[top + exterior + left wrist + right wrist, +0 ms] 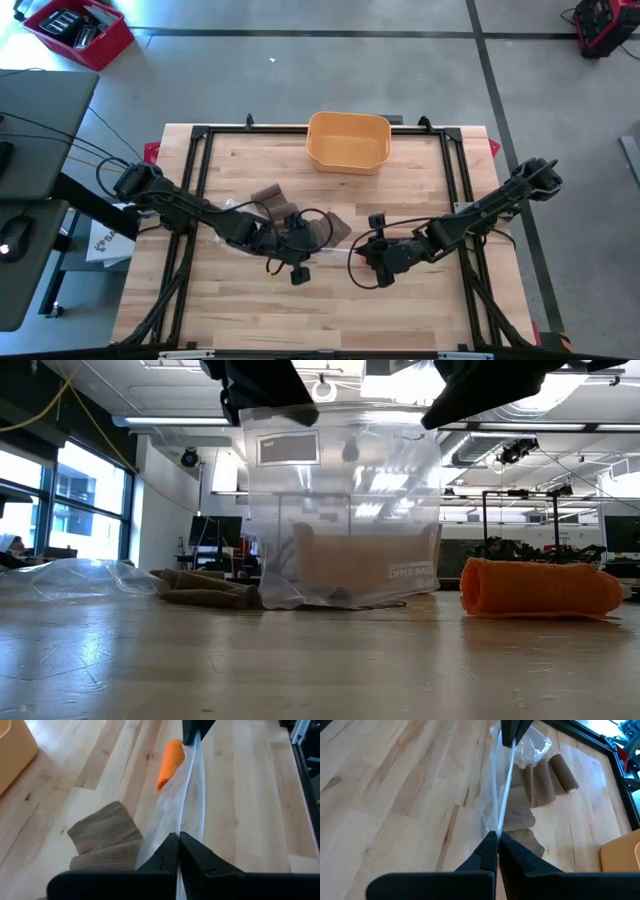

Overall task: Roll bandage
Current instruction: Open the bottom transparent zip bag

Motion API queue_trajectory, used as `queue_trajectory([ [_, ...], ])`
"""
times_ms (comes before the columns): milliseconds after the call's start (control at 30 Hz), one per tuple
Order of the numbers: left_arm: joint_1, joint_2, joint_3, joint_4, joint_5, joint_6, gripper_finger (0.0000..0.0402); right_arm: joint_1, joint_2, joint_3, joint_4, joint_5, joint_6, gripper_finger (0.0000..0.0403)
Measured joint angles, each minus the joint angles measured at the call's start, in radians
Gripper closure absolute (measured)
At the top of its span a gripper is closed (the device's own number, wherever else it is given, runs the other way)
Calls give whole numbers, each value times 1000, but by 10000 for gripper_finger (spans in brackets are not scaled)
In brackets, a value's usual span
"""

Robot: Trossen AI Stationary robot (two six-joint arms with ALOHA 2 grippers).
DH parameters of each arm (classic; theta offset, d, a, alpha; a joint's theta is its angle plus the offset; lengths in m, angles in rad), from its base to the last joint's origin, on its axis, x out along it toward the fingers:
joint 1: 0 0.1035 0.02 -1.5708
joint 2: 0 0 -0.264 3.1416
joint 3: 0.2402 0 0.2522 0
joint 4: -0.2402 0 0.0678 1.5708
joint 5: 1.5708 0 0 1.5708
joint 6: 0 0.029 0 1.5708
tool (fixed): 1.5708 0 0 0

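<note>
A clear zipper bag [340,510] hangs between my two grippers, its bottom edge on the table, with nothing inside. My left gripper [300,240] and my right gripper [362,252] are each shut on one end of the bag's top edge. Loose brown bandage [105,835] lies on the wood beside the bag, on its far side, and brown rolls [552,777] lie farther toward the table's left. An orange roll [540,588] lies on the table near the right gripper's end of the bag; it also shows in the left wrist view [170,760]. My left gripper pinches the bag's top edge [180,831] at its left end between the two fingers. The edge runs taut from there to the other gripper. The bag hangs below the fingers, its bottom on the table. My right gripper pinches the bag's top edge [498,829] at its right end between the two fingers. The edge runs taut toward the left gripper. The bag hangs upright below, its bottom [340,603] on the table.
A yellow basket [348,140] stands at the table's far edge, in the middle. Another clear plastic bag [70,575] lies flat at the low view's left. A black frame [195,160] borders the table's sides.
</note>
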Motion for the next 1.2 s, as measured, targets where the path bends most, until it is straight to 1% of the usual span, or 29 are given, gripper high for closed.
queue_trajectory([
  [233,3,0,0,43,3,-19,401,0,0,0,12,-1,-3,403],
  [367,3,0,0,40,3,-20,401,0,0,0,26,-54,-3,403],
  [433,3,0,0,36,-4,-21,401,-2,0,0,26,-58,-5,403],
  [600,-8,20,0,75,-93,-29,401,-2,0,0,29,-59,-40,396],
  [733,-18,39,0,83,-138,-48,401,-2,0,7,1,-49,-39,356],
  [833,-27,52,0,83,-174,-64,401,-2,-3,54,-107,-27,-4,315],
  [900,-33,60,0,86,-220,-74,401,-2,-5,101,-180,-17,56,288],
  [1000,-41,64,0,83,-296,-50,401,-3,-5,168,-255,-39,91,252],
  [1100,-41,63,0,88,-343,-29,401,16,-5,214,-253,-54,33,227],
  [1200,-38,63,0,90,-369,-12,401,45,-6,229,-166,-41,-54,220],
])
